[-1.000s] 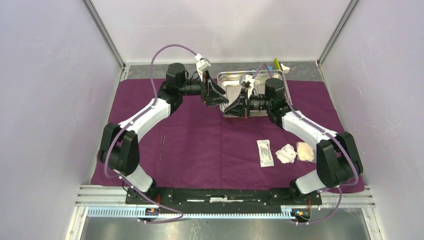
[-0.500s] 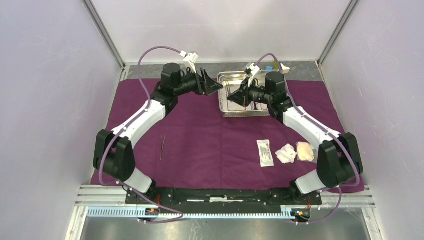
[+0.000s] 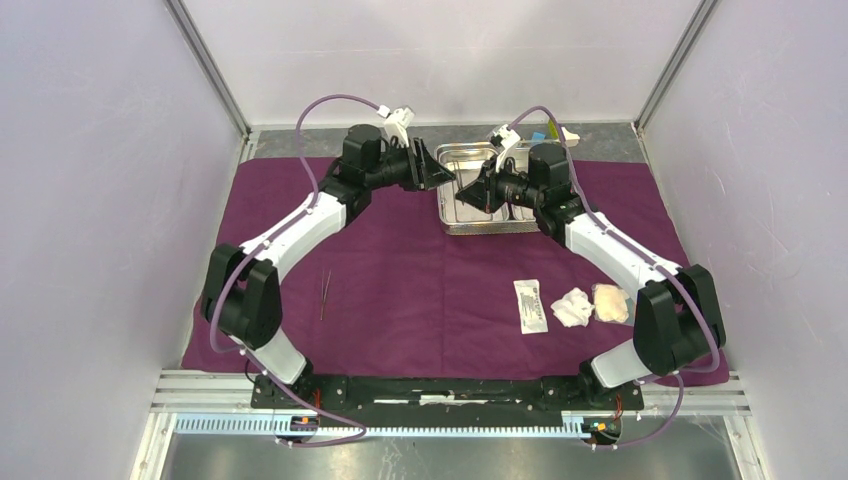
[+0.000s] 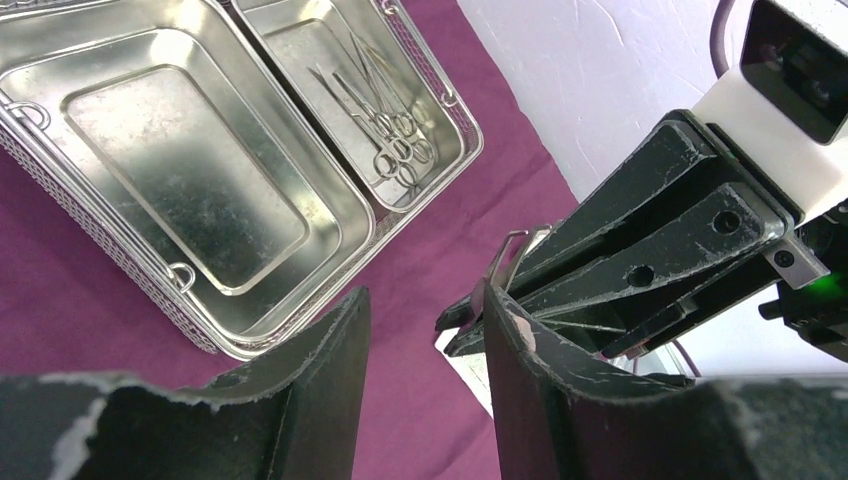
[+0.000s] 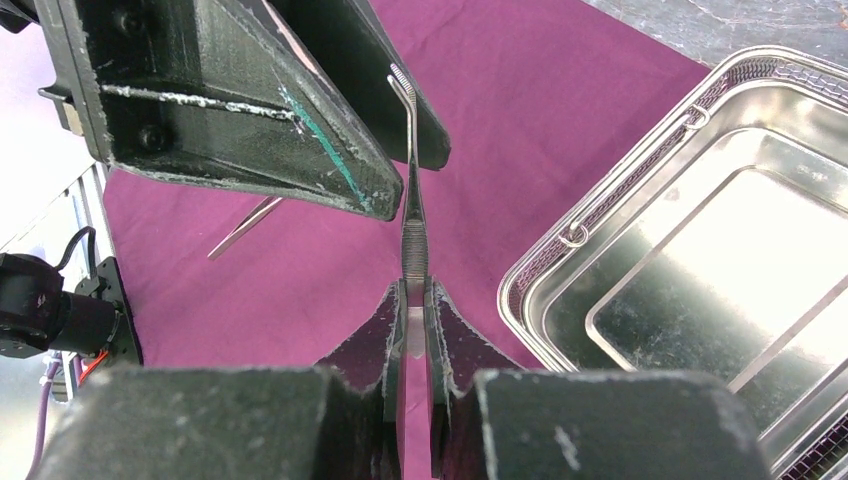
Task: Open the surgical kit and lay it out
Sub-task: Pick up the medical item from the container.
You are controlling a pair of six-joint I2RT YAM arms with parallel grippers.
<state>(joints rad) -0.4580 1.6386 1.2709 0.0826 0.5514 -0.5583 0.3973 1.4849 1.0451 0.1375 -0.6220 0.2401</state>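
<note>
The plum-purple cloth lies spread on the table. The steel two-compartment tray stands at its back; the left wrist view shows one bare compartment and scissor-handled instruments in the other. My right gripper is shut on slim steel tweezers, held in the air over the left part of the tray, their curved tip beside my left gripper's fingers. My left gripper is open and empty, its jaws facing the right gripper. In the top view the two grippers almost meet.
A thin instrument lies on the cloth at the left. A white flat packet and two gauze pads lie at the front right. Small blocks sit behind the tray. Enclosure walls stand close on three sides.
My right gripper moved back from the tray's front edge with the tweezers and now holds still. My left gripper swung back left, then moved right again towards the right gripper.
</note>
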